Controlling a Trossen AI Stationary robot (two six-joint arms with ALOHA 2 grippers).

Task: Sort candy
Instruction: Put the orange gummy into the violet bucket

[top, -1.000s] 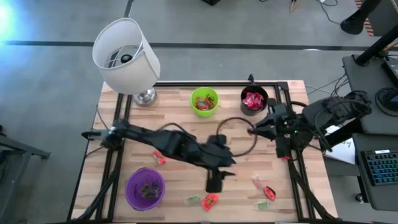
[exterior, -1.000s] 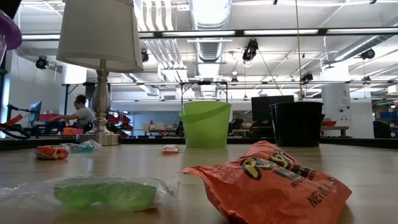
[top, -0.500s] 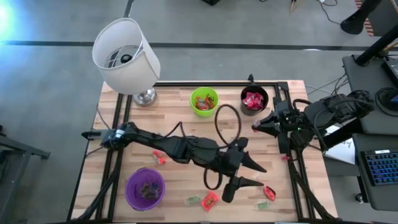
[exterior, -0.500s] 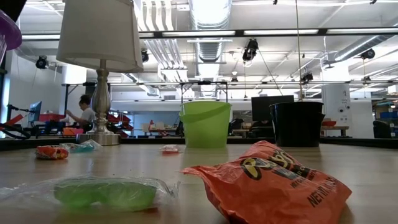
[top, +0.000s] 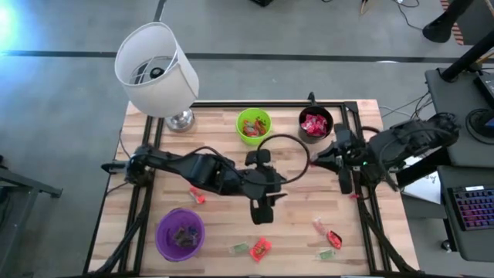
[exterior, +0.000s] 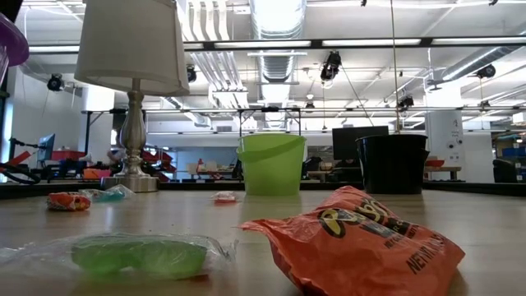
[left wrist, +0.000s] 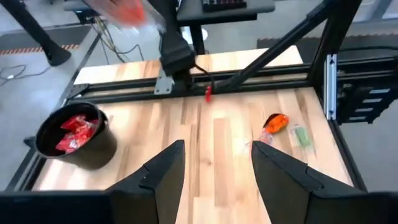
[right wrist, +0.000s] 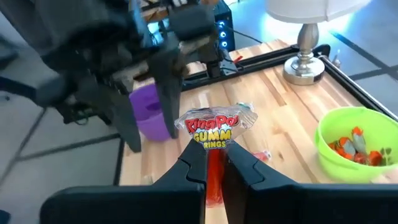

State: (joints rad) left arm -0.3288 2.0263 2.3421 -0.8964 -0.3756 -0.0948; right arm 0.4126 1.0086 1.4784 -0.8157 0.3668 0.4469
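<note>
Gummy packet pinched in your right jaws, black cup close by

The crinkly gummy packet (right wrist: 214, 127) stands upright, clamped in your right gripper (top: 337, 154), beside the black cup (top: 314, 125) of red sweets. Your left gripper (top: 259, 207), jaws apart and empty, hangs mid-bench; loose candy (top: 261, 247) lies flat on the wooden bench (top: 224, 127) beyond it.

Two cups (top: 254, 126) stand side by side behind scattered candy (top: 262, 248).
</note>
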